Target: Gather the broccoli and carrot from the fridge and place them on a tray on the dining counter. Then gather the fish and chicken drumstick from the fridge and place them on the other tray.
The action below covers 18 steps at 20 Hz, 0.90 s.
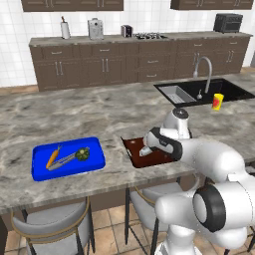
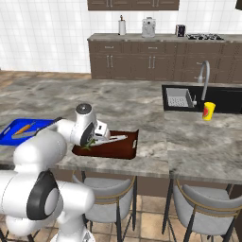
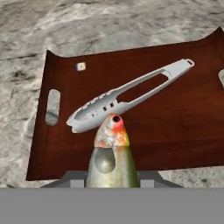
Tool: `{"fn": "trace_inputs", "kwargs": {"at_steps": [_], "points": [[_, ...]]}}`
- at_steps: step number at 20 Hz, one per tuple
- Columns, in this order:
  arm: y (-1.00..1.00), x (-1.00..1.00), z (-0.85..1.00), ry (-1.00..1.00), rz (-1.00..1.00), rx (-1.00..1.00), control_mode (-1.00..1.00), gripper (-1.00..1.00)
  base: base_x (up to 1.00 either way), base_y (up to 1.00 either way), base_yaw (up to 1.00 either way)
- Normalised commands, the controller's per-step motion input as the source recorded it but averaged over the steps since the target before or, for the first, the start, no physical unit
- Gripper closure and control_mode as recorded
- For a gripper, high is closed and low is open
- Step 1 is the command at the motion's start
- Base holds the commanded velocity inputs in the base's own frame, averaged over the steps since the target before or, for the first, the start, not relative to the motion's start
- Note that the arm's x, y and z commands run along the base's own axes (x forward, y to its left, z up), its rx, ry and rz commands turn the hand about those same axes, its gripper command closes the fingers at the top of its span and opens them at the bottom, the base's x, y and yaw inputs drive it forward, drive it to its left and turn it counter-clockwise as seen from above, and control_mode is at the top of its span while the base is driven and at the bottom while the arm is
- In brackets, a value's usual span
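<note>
Lowering the fish [image 3: 111, 151] onto the brown tray [image 3: 183, 127] is the step in hand, and it is best done gently: the gripper [image 1: 148, 150] should descend until the fish is just above the bare wood before letting go, so that it does not drop or bounce over the low rim. In the hand view the fish hangs between the fingers, which are clamped on its body, its head and red eye pointing away from the hand toward the middle of the tray. Its long axis therefore runs along the gripper's line of sight, roughly across the tray's short side from the near edge toward the far one.

A pair of white tongs [image 3: 131, 95] already lies on the tray, slanted from near left to far right in the hand view, right in front of the fish's nose. A clean release would set the fish on the open wood nearer than the tongs, or to their right, not on top of them.

Well apart on the left of the dining counter [image 1: 74, 117], the blue tray [image 1: 94, 149] holds the carrot [image 1: 53, 157] and the broccoli [image 1: 82, 154], so the vegetable half looks finished. The chicken drumstick appears yet to be fetched.
</note>
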Motion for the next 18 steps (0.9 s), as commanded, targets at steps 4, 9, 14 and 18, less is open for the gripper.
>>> {"fn": "trace_inputs", "kwargs": {"at_steps": [4,9,14,18], "points": [[0.0,0.17,-0.14,0.02,0.0,0.0,-1.0,1.0,0.0,0.0,0.0],[0.0,0.21,-0.13,0.03,0.0,0.0,-1.0,1.0,0.0,0.0,0.0],[0.0,0.2,-0.14,0.03,0.0,0.0,-1.0,1.0,0.0,0.0,0.0],[0.0,0.18,-0.15,0.02,0.0,0.0,-1.0,1.0,0.0,0.0,0.0]]}}
